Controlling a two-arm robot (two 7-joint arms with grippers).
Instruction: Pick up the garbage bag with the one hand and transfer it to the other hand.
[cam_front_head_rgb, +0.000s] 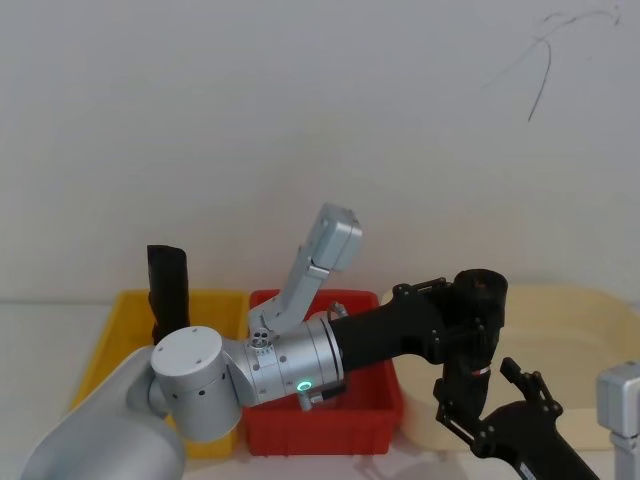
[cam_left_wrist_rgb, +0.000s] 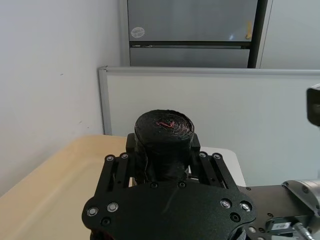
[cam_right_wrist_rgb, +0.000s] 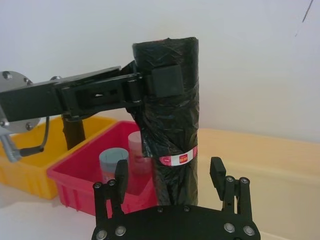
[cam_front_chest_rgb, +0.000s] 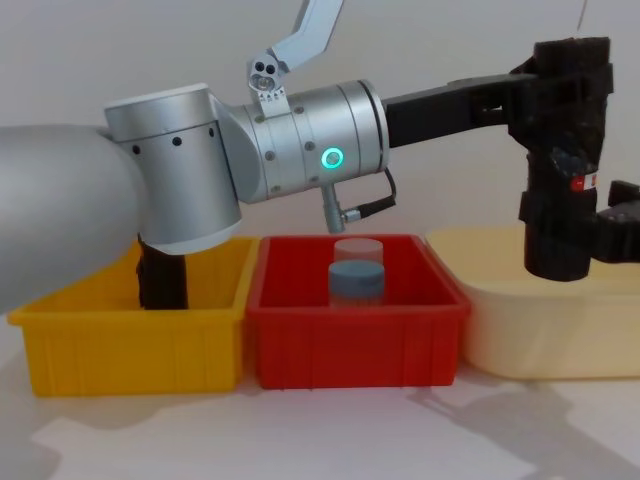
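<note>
Your right gripper (cam_right_wrist_rgb: 169, 169) straddles the garbage bag (cam_right_wrist_rgb: 170, 120), jaws wide, while the left gripper (cam_left_wrist_rgb: 162, 150) clamps it, mid-handover: close right before releasing left

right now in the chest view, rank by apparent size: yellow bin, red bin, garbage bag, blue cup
1. yellow bin and red bin, about alike
2. garbage bag, in the left gripper, right gripper open beside it
3. blue cup

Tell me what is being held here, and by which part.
The garbage bag, clamped at its upper part by the left gripper. The right gripper is open around its lower end, not gripping.
</note>
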